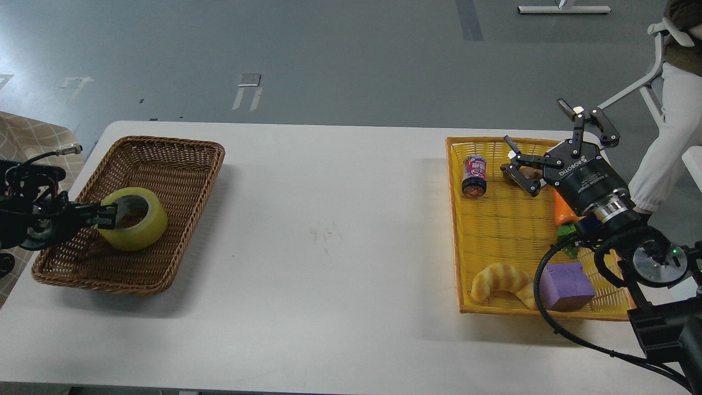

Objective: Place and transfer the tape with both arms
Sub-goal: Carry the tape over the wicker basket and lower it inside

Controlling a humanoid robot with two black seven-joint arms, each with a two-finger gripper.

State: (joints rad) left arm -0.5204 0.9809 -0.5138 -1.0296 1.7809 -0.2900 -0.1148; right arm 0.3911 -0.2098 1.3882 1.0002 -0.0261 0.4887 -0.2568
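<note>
Sitting in the brown wicker basket point(181, 164) at the desk's point(329, 219) left end, the tape point(132, 218) is being pinched through its wall by the left end effector point(107, 215). Releasing well is calling for opening fully, then retreating straight. The right end effector point(540, 156) is hanging splayed open over the yellow basket point(455, 219). The frame edge is cutting off most of the left arm.

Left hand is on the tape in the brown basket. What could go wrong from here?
The left hand seems to pinch only the near wall of the tape; the roll could tip or slip when lifted. The brown basket may drag along. The right hand, open over the yellow basket, could bump the can.
</note>
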